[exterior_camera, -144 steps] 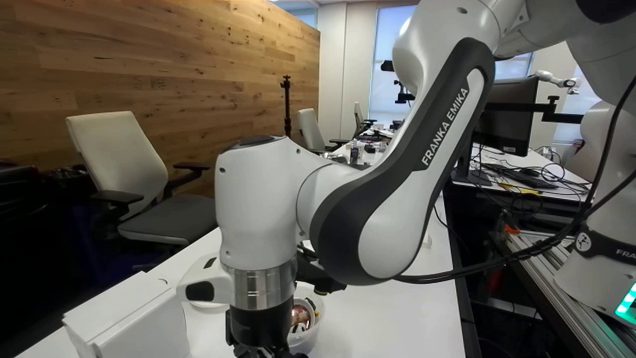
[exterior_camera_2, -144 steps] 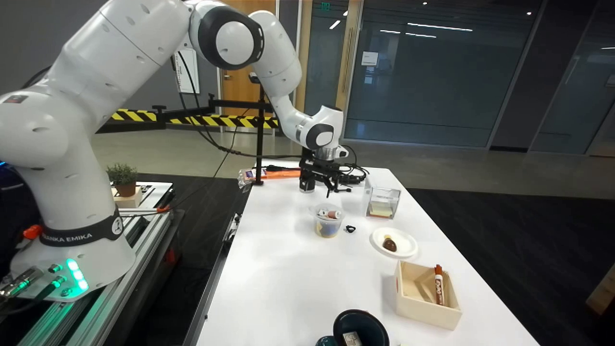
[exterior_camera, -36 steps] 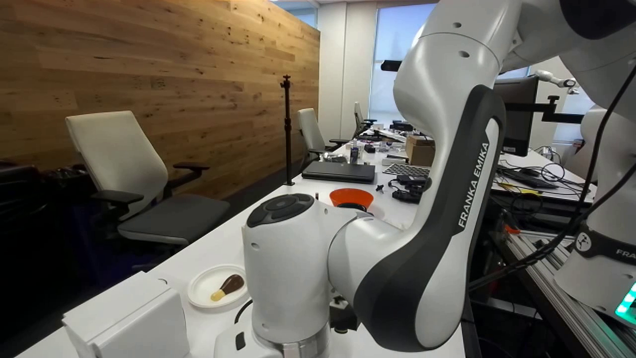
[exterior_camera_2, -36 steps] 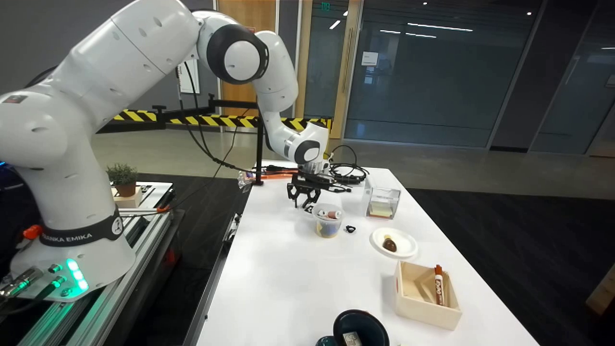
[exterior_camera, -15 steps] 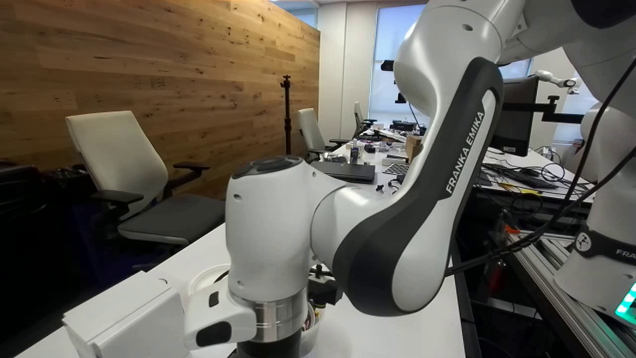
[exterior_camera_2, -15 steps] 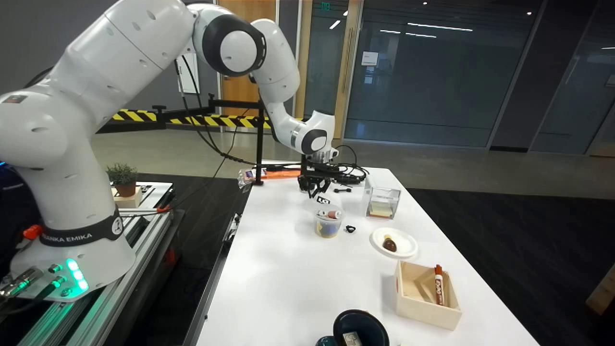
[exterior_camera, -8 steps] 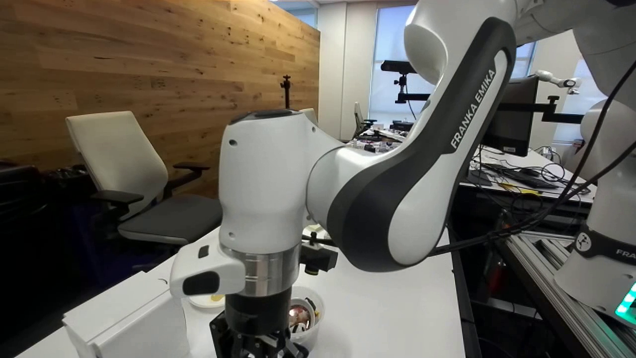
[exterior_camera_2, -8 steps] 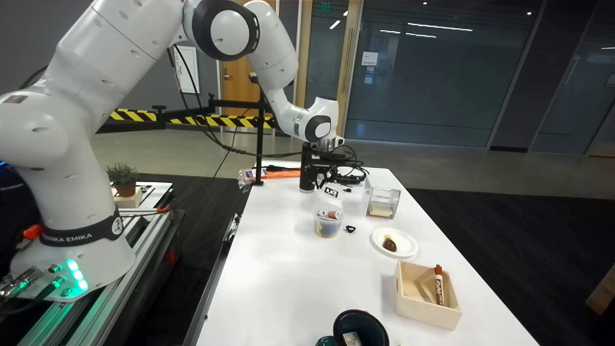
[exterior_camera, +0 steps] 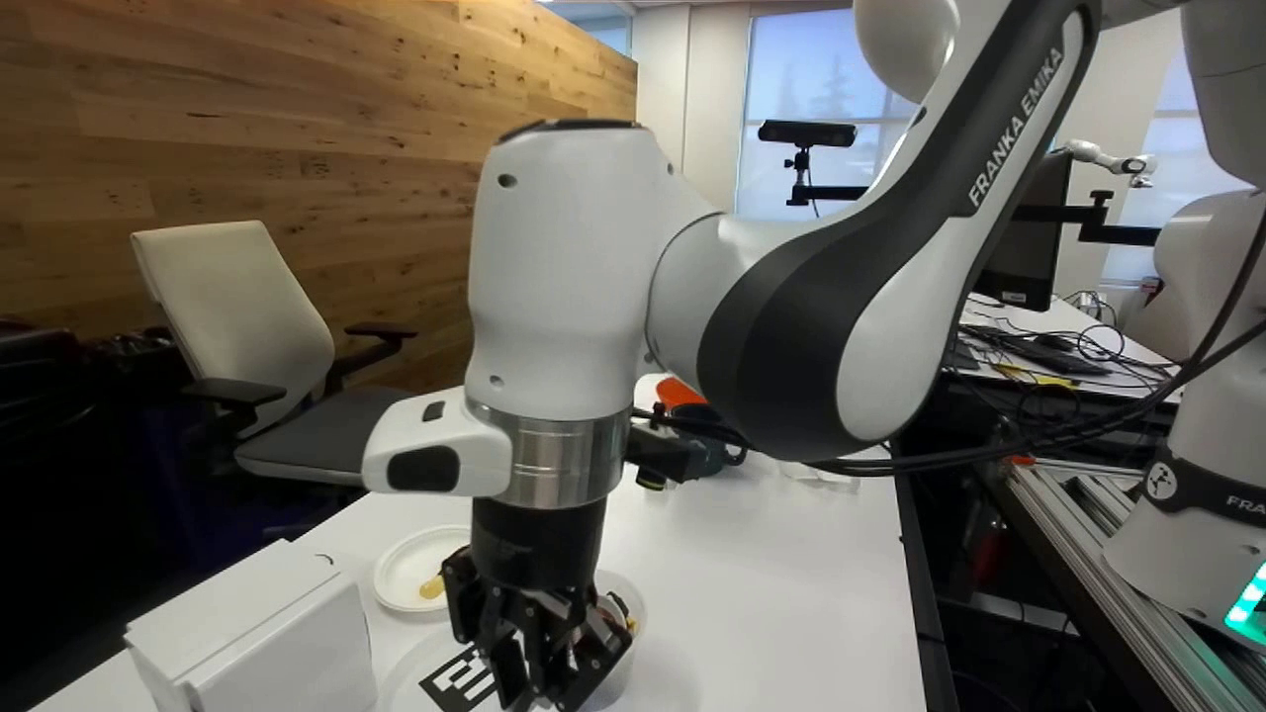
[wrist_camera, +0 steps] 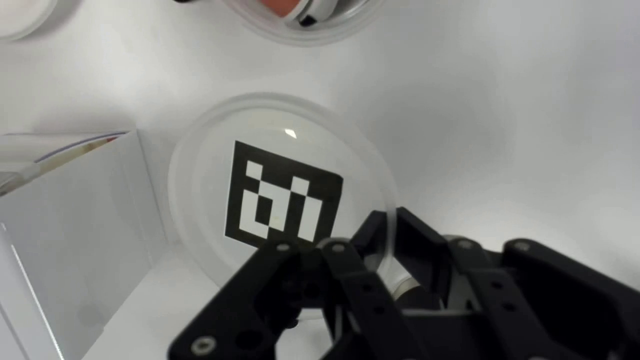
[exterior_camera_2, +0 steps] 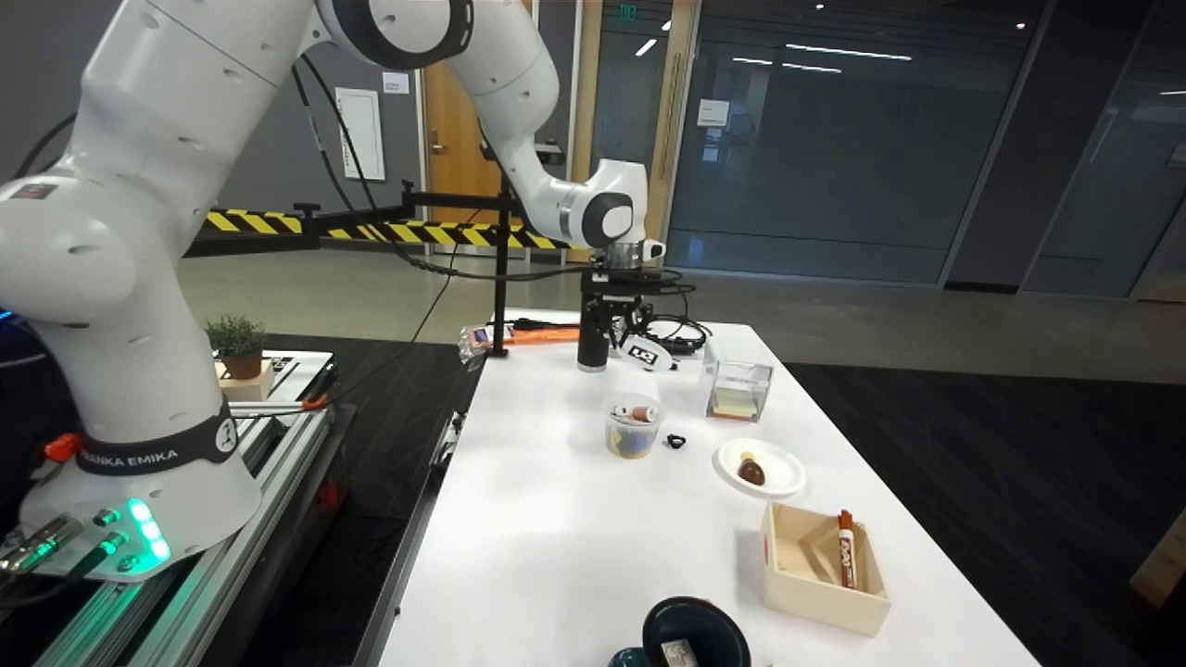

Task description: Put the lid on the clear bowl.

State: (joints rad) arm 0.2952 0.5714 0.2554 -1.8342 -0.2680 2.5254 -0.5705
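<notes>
Since half a second ago, the arm (exterior_camera_2: 615, 220) has risen, and the lid (exterior_camera_2: 644, 354) has gone up with it. In an exterior view, the lid hangs tilted, higher and farther back than the clear bowl (exterior_camera_2: 633, 430), and apart from it. The bowl stands uncovered on the counter (exterior_camera_2: 547, 528). So the picking up seems done; what is left, I judge, is to carry the lid above the bowl, to level it, lower it and release it. In the wrist view, the jaws of the end effector (wrist_camera: 391, 222) are nearly closed, with the lid's edge pinched between them. The lid looks round and see-through, with a raised rim and one small bright reflection. In an exterior view, its square black-and-white mark (exterior_camera: 459, 681) shows beside the end effector, which hides part of the bowl.
</notes>
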